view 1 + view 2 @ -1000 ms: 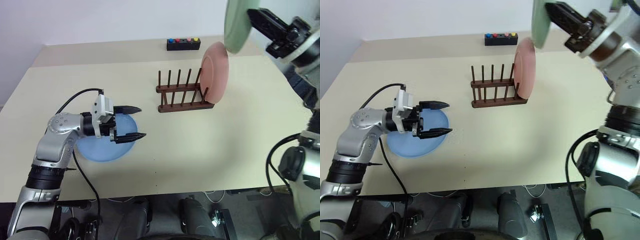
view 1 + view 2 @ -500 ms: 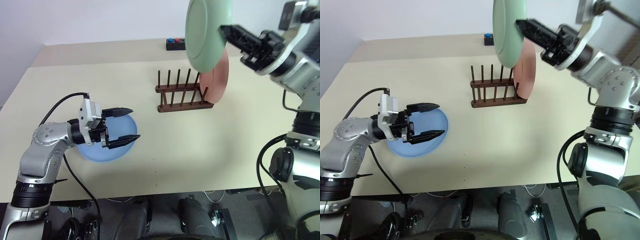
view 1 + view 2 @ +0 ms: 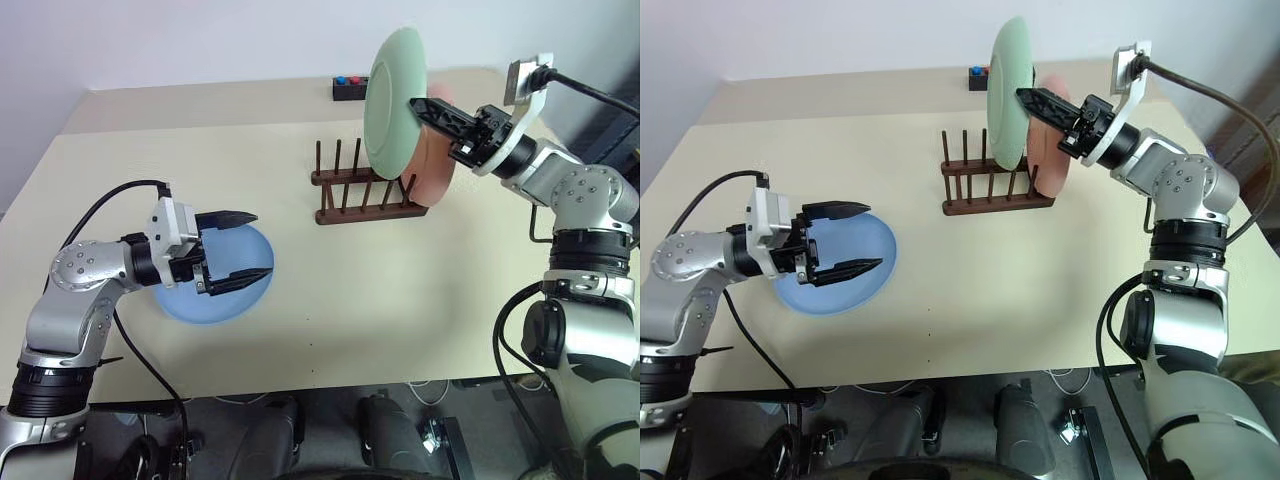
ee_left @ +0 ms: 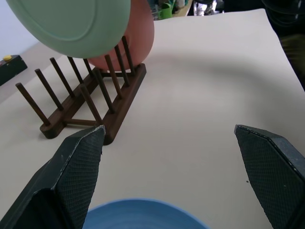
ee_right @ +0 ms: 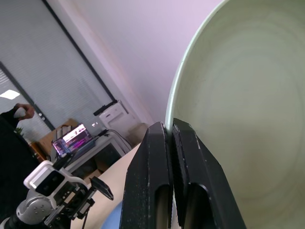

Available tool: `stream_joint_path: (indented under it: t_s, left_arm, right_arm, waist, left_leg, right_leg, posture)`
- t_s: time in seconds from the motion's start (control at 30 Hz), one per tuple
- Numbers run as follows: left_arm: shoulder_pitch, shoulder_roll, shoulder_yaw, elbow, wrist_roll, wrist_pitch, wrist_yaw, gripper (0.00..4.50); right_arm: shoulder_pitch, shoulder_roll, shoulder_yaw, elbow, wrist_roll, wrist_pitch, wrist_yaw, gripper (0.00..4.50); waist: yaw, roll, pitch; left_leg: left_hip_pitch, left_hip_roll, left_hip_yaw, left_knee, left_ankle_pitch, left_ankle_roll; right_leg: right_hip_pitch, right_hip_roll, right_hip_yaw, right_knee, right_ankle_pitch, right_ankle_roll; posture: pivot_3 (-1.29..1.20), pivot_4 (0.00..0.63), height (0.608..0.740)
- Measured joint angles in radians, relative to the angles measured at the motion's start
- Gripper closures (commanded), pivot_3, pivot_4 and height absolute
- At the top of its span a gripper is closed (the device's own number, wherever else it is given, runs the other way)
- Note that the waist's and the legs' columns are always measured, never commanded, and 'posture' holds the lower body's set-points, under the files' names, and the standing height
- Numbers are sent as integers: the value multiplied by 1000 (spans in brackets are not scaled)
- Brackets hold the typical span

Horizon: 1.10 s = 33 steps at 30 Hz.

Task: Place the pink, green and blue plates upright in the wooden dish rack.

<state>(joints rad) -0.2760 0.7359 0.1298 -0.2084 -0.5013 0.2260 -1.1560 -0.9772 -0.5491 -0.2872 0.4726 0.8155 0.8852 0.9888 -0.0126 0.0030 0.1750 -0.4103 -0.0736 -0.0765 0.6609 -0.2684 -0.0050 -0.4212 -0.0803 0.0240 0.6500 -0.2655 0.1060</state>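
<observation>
Head views: The right tool [image 3: 432, 112] is clamped on the rim of the green plate [image 3: 394, 104], which it holds on edge in the air over the right half of the wooden dish rack [image 3: 366, 186]. The pink plate [image 3: 438, 166] stands upright in the rack's rightmost slot, just behind the green plate as seen from here. The blue plate [image 3: 216, 288] lies flat on the worktop [image 3: 400, 290], well to the left of the rack and nearer the robot. The left tool [image 3: 243, 246] hovers above it with its fingers wide apart, holding nothing. A black button box [image 3: 349, 88] sits at the far edge.

Left wrist view: Both fingers [image 4: 81, 157] stand apart, with the blue plate's rim [image 4: 140, 213] low between them. Beyond it, the rack's free pegs [image 4: 52, 93] run away from the pink plate [image 4: 143, 33], and the green plate [image 4: 81, 24] hangs above them, clear of the pegs.

Right wrist view: The two fingers [image 5: 157, 176] pinch the green plate's edge [image 5: 228, 95] with no gap visible.

Step in hand: racking the green plate, the second of three. The next move calls for lowering it, kept on edge, into the free slot beside the pink plate, with the rim aligned between two peg pairs before release. The blue plate then remains.
</observation>
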Motion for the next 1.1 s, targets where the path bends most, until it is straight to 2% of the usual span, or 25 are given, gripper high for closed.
stream_joint_path:
  t_s: [0.33, 0.43, 0.67, 0.87, 1.1]
  left_arm:
    - [-1, 4, -37, -3, 30, -15, -12, 0]
    - [-10, 4, -39, -10, 31, -14, -11, 0]
    - [-19, 1, -47, -10, 31, -15, -12, 0]
    - [-22, -2, -48, -10, 31, -14, -7, 0]
    - [-21, -3, -48, -10, 31, -14, -2, 0]
  right_arm:
    - [103, 38, 72, -27, -78, -49, 6, 4464]
    - [112, 35, 88, -62, -95, -61, 24, 3584]
    - [112, 26, 101, -75, -149, -150, 32, 177]
    - [72, 26, 102, -46, -226, -257, -10, 76]
    - [67, 5, 92, -63, -268, -388, 7, 76]
  waist:
    - [-2, 0, 0]
    - [-1, 0, 0]
    - [-1, 0, 0]
    - [-1, 0, 0]
    - [0, 0, 0]
  left_leg:
    - [0, 0, 0, 0, 0, 0]
    - [0, 0, 0, 0, 0, 0]
    - [0, 0, 0, 0, 0, 0]
    - [0, 0, 0, 0, 0, 0]
    - [0, 0, 0, 0, 0, 0]
  right_leg:
    - [-1, 0, 0, 0, 0, 0]
    - [-1, 0, 0, 0, 0, 0]
    - [-1, 0, 0, 0, 0, 0]
    - [-1, 0, 0, 0, 0, 0]
    - [-1, 0, 0, 0, 0, 0]
  posture:
    - [0, 150, 740]
    - [0, 150, 740]
    - [0, 150, 740]
    - [0, 150, 740]
    - [0, 150, 740]
